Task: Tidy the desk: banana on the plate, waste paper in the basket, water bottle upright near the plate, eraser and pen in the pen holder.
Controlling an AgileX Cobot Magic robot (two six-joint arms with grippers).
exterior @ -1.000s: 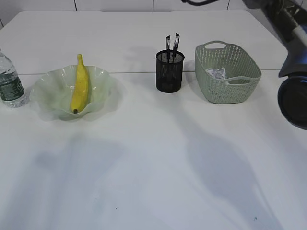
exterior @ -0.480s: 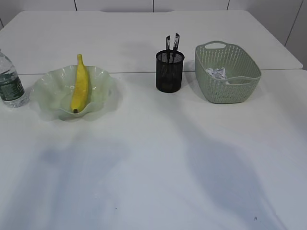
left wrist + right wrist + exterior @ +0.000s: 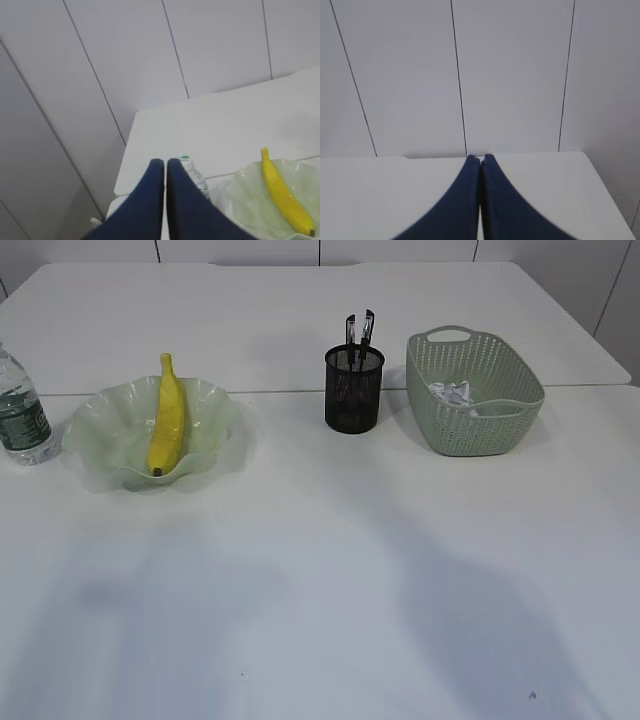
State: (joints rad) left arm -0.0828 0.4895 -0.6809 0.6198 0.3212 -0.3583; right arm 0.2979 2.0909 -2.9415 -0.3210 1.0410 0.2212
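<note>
White desk (image 3: 330, 580) carries water bottle (image 3: 20, 410), plate (image 3: 115, 435), pen holder (image 3: 353, 390), basket (image 3: 490, 425).

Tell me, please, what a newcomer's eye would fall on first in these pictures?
Probably the yellow banana lying in the ruffled pale green plate on the left of the desk. Next, the black mesh pen holder at the middle, with the green basket to its right holding crumpled waste paper.

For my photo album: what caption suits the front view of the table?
Banana on the plate, pens in the holder, crumpled paper in the basket, bottle upright.
</note>
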